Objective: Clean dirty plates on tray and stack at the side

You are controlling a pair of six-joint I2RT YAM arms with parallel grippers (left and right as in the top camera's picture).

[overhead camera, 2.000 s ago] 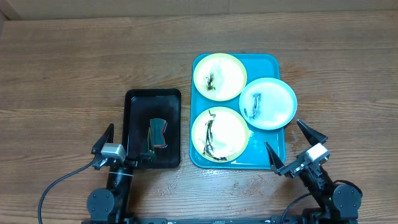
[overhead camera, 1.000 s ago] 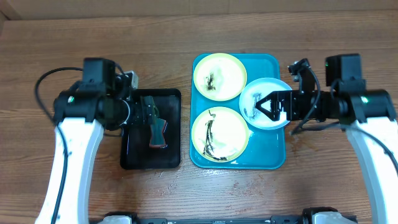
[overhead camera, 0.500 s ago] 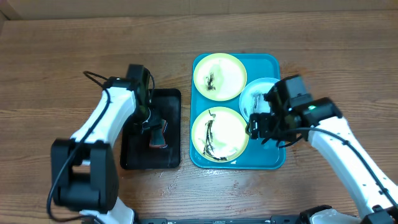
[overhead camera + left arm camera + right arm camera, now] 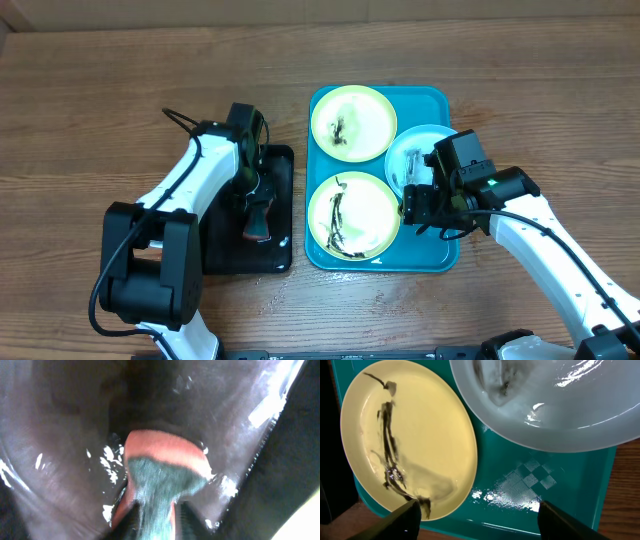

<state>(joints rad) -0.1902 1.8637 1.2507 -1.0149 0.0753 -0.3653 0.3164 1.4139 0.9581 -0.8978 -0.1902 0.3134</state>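
Note:
Three smeared plates lie on the turquoise tray (image 4: pixel 432 100): a pale yellow one (image 4: pixel 352 122) at the back, a pale yellow one (image 4: pixel 352 215) at the front, and a blue-white one (image 4: pixel 412 157) partly under my right arm. My right gripper (image 4: pixel 415 210) hangs open low over the tray (image 4: pixel 520 485), with one finger (image 4: pixel 402 520) at the front plate's (image 4: pixel 420 440) near edge and the blue-white plate (image 4: pixel 560 410) beyond. My left gripper (image 4: pixel 252 200) is shut on a red sponge with a green top (image 4: pixel 160 475), which rests in the black tray (image 4: pixel 215 250).
The black tray (image 4: pixel 60 435) is wet and glossy and sits just left of the turquoise tray. Bare wooden table (image 4: pixel 100 100) lies to the left, behind, and to the right of the trays.
My left gripper has closed its fingers onto the sponge. The right gripper has settled much lower over the tray's front right and narrowed a little, still open.

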